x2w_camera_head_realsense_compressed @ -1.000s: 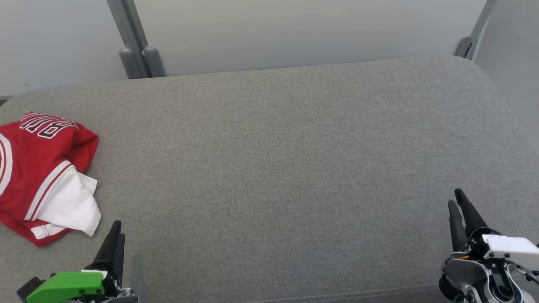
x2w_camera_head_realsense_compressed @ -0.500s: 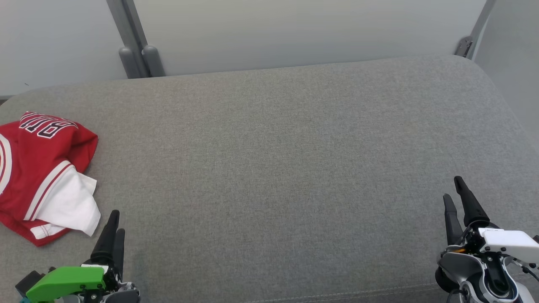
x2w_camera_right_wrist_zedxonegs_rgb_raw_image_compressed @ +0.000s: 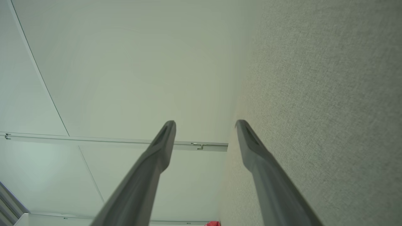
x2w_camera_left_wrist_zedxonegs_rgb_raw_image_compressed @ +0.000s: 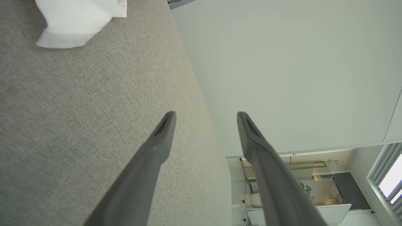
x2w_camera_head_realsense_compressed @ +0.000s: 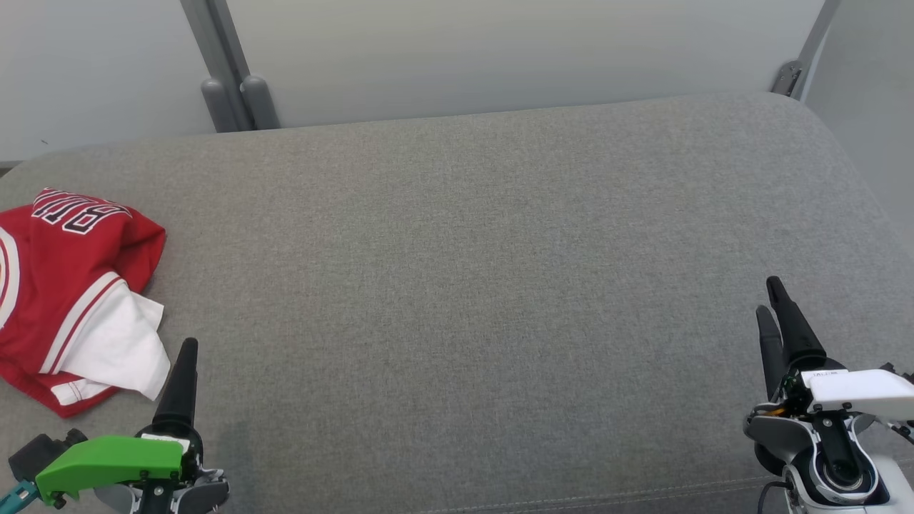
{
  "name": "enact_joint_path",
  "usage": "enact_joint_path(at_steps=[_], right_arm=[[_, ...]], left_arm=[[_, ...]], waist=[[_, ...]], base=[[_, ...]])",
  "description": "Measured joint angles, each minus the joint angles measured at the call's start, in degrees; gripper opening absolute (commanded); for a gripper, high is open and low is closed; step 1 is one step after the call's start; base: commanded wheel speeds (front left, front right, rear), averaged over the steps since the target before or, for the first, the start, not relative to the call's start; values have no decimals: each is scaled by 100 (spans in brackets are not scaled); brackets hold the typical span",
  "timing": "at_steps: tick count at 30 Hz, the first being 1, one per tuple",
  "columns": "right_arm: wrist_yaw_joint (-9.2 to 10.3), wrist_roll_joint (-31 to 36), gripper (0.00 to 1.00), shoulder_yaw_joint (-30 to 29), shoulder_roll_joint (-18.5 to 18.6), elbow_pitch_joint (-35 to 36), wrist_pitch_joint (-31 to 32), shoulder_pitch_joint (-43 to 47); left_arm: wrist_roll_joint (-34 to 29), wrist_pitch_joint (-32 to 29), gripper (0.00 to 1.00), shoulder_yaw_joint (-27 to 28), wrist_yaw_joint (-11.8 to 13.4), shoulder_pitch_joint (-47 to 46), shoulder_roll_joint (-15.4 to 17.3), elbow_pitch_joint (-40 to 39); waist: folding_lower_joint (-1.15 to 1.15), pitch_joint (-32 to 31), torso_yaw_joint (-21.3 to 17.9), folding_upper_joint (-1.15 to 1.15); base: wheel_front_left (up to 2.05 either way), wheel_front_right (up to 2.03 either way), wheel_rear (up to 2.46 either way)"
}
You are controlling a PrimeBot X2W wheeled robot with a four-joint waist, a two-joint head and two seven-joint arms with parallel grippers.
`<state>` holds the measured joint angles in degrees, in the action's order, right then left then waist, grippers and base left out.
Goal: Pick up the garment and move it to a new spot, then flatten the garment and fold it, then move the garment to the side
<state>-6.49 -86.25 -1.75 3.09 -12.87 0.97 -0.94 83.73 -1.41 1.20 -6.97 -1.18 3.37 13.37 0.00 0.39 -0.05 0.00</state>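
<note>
The garment [x2w_camera_head_realsense_compressed: 64, 285], a crumpled red jersey with white trim and a white inner flap, lies at the left edge of the grey cushion [x2w_camera_head_realsense_compressed: 457, 285]. My left gripper [x2w_camera_head_realsense_compressed: 186, 350] stands at the lower left, just right of the white flap, apart from it. In the left wrist view that gripper [x2w_camera_left_wrist_zedxonegs_rgb_raw_image_compressed: 205, 116] is open and empty, with the white flap [x2w_camera_left_wrist_zedxonegs_rgb_raw_image_compressed: 75, 22] at the top left. At the lower right my right gripper [x2w_camera_head_realsense_compressed: 771, 300] is far from the garment. Its fingers [x2w_camera_right_wrist_zedxonegs_rgb_raw_image_compressed: 205, 124] stand open with nothing between them; a red bit of garment [x2w_camera_right_wrist_zedxonegs_rgb_raw_image_compressed: 213, 223] shows at the bottom edge.
A pale wall [x2w_camera_head_realsense_compressed: 500, 50] with a grey hinged post [x2w_camera_head_realsense_compressed: 228, 86] runs behind the cushion. A metal bracket [x2w_camera_head_realsense_compressed: 789, 75] sits at the back right corner. The cushion's front seam [x2w_camera_head_realsense_compressed: 571, 500] runs along the bottom of the head view.
Both grippers have risen a little over the cushion, and both have opened. The garment lies where it was.
</note>
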Motion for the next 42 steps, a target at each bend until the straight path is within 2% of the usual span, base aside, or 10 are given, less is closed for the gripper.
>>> enact_joint_path(at_steps=[15,22,32,33,36,42], right_arm=[[-2,1422,100,541,349,85,-299,-101],[64,2178,100,765,437,157,-407,-184],[315,3193,100,998,447,301,-605,-241],[415,3424,100,1028,467,318,-626,-247],[503,3706,100,1076,483,346,-692,-269],[610,4202,100,1214,488,466,-809,-331]], left_arm=[[-1267,305,100,-333,2,0,290,-89],[-1962,447,100,-520,102,-5,378,-142],[-2907,632,100,-706,204,-120,443,-313],[-3063,662,100,-726,253,-124,446,-338],[-3283,711,100,-779,256,-125,454,-378],[-3711,842,100,-866,322,-125,455,-452]], waist=[[0,-14,7,0],[0,-18,6,0],[0,3,16,0],[0,6,20,0],[0,10,24,0],[0,28,30,0]], base=[[0,0,0],[0,0,0],[0,0,0],[0,0,0],[0,0,0],[0,0,0]])
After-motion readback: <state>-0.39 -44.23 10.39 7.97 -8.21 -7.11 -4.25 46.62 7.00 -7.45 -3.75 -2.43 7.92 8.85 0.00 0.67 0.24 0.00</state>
